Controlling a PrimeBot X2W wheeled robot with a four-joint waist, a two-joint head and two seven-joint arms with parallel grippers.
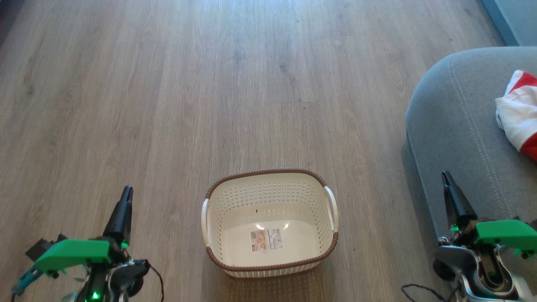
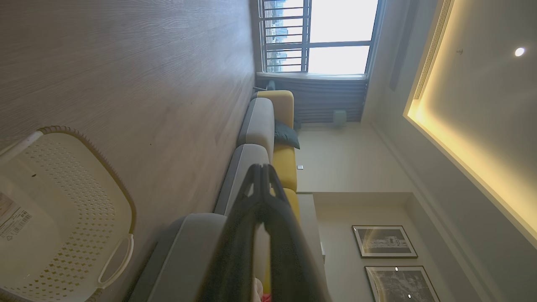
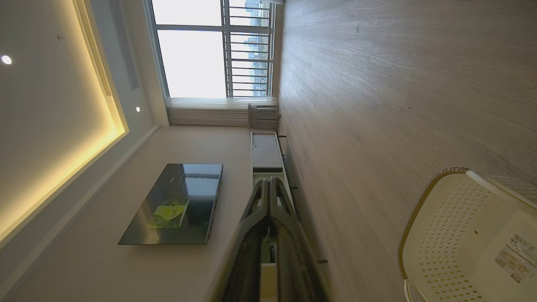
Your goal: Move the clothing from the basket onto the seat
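The cream basket [image 1: 268, 197] stands on the wood floor in the lower middle of the head view, holding nothing but a label sticker [image 1: 266, 240]. Red and white clothing [image 1: 520, 113] lies on the grey seat [image 1: 457, 121] at the right edge. My left gripper [image 1: 127, 189] is shut, low at the left, well apart from the basket. My right gripper [image 1: 444, 174] is shut too, in front of the seat's near corner. The basket [image 2: 63, 218] lies at the lower left of the left wrist view, left of the shut left gripper [image 2: 262, 167]. The basket [image 3: 470, 235] also sits left of my right gripper [image 3: 268, 181].
Bare wood floor [image 1: 209, 84] stretches ahead and to the left of the basket. A long grey and yellow sofa [image 2: 268, 130] runs toward a window [image 2: 323, 33]. A TV [image 3: 176, 203] and low cabinet [image 3: 266, 151] stand along the opposite wall.
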